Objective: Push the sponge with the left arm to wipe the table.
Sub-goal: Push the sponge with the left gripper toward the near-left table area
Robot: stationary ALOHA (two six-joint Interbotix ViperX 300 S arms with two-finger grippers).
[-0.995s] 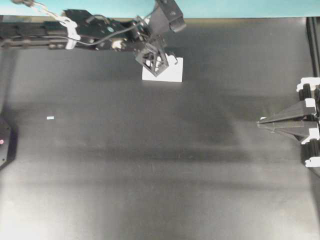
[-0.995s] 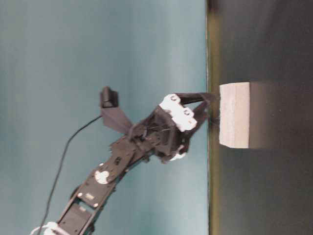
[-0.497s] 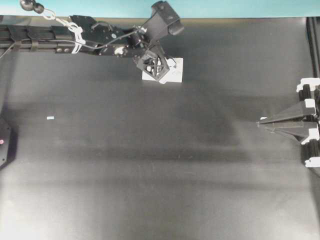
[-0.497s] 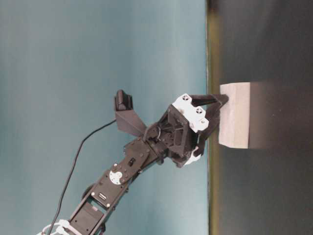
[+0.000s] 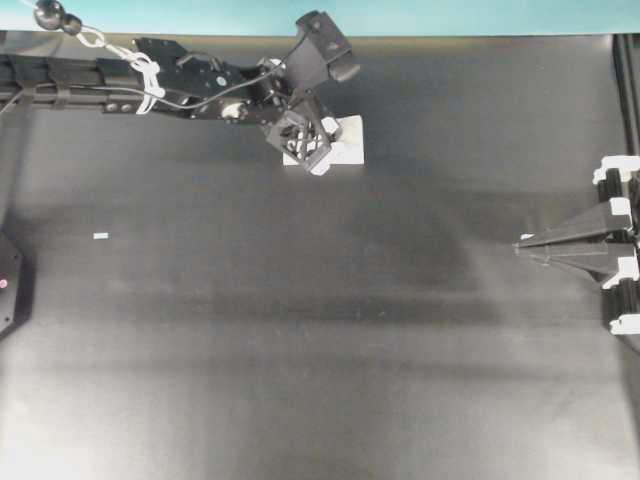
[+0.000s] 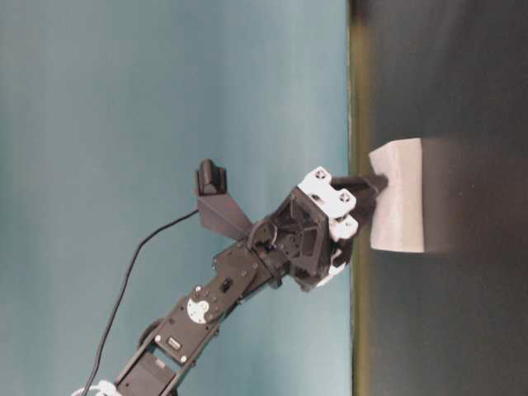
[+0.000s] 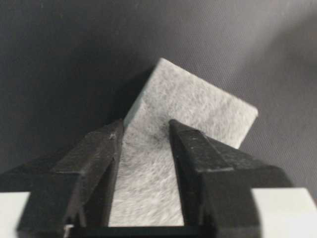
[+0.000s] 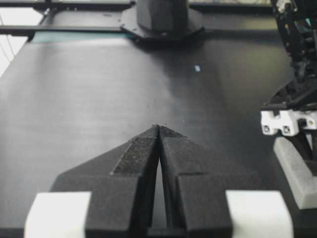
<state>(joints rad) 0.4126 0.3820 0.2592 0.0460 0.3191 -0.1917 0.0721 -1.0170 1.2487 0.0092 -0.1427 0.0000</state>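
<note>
The left arm (image 5: 120,78) lies stretched along the far edge of the table (image 5: 300,350), coming in from the far left and reaching toward the middle. White clips and a loose cable (image 5: 200,85) run along it. Its wrist bends down, with the wrist camera (image 5: 325,45) sticking up above, so the left hand (image 5: 308,150) points down onto the sponge (image 5: 345,145). In the table-level view the fingertips (image 6: 375,183) press against the sponge's (image 6: 398,195) top face near one end. In the wrist view the two fingers (image 7: 193,148) stand narrowly apart, with the sponge (image 7: 198,106) showing between and beyond them, turned at an angle; they close on it, gripping it between them.

The sponge sits on the table near the far edge, a little left of the middle, just short of the teal strip (image 5: 450,15).

A tiny pale speck (image 5: 100,236) lies well to the left of the sponge and nearer.

At the right edge the right hand (image 5: 530,246) is held high and level over the table, pointing left, its fingers (image 8: 141,148) closed tip to tip with nothing between them, well apart from the sponge.

No writing or label can be read anywhere.
</note>
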